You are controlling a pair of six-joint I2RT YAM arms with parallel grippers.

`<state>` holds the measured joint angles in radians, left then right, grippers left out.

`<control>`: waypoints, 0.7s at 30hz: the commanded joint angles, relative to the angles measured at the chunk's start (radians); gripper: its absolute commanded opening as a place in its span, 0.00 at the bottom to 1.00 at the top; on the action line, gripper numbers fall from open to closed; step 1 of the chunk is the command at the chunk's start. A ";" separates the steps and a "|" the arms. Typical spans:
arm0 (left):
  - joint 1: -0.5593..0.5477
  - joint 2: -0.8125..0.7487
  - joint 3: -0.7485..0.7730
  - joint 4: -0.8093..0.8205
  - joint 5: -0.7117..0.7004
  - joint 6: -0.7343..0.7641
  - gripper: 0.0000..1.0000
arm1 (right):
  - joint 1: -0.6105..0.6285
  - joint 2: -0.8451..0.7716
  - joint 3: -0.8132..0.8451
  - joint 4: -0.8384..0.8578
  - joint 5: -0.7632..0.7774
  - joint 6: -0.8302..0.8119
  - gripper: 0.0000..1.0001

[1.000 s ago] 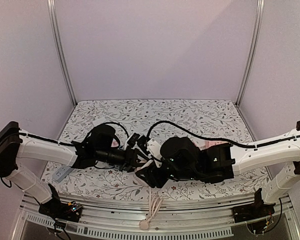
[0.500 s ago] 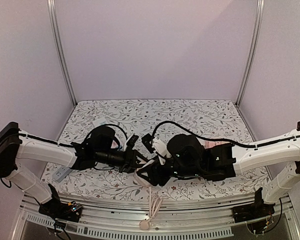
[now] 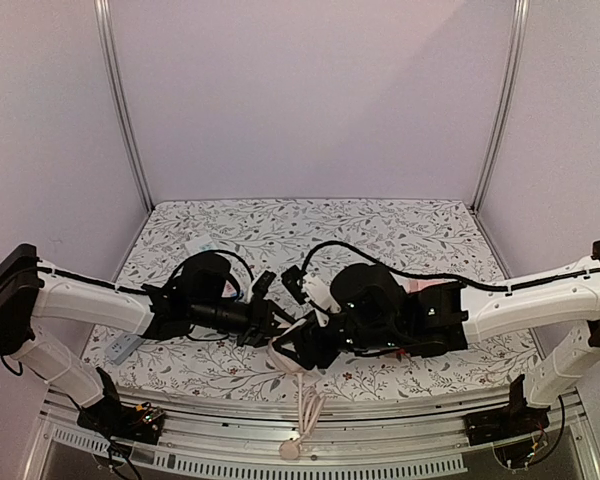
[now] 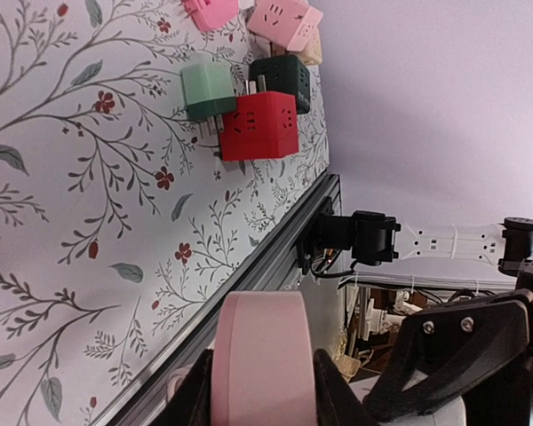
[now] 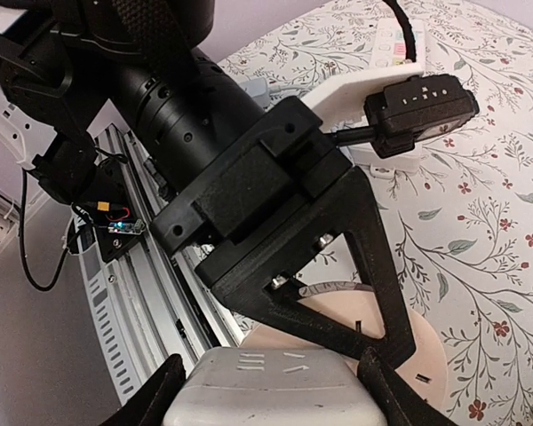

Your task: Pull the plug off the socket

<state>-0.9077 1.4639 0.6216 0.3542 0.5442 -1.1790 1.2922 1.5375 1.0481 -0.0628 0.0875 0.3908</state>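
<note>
A pink socket (image 4: 262,346) with a pink cord (image 3: 305,410) hanging over the table's near edge sits between my left gripper's (image 4: 263,386) fingers, which are shut on its sides. A white plug block (image 5: 275,399) with slot markings on its face sits against the pink socket (image 5: 424,355). My right gripper (image 5: 274,386) is shut on that block. In the top view both grippers meet near the front middle of the table, left gripper (image 3: 270,325) facing right gripper (image 3: 302,345). The join between plug and socket is hidden by the fingers.
A red cube (image 4: 259,126), a mint cube (image 4: 207,89), a dark green cube (image 4: 282,80) and pink cubes (image 4: 284,19) lie together on the floral cloth. A white strip (image 5: 373,84) lies behind. The metal rail (image 3: 230,410) runs along the near edge.
My left gripper's fingers have closed in on the pink socket. The right gripper has shifted a little left and back with the white plug.
</note>
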 commanded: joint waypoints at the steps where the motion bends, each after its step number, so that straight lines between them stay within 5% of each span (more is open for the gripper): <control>1: -0.024 -0.023 -0.036 -0.030 0.055 0.095 0.21 | -0.001 0.013 0.104 -0.029 0.183 -0.004 0.35; 21: 0.019 -0.007 -0.060 -0.053 0.005 0.081 0.19 | 0.128 0.117 0.268 -0.242 0.452 -0.128 0.33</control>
<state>-0.8890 1.4521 0.5999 0.3798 0.5453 -1.1343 1.4288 1.6611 1.2694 -0.3157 0.4103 0.2935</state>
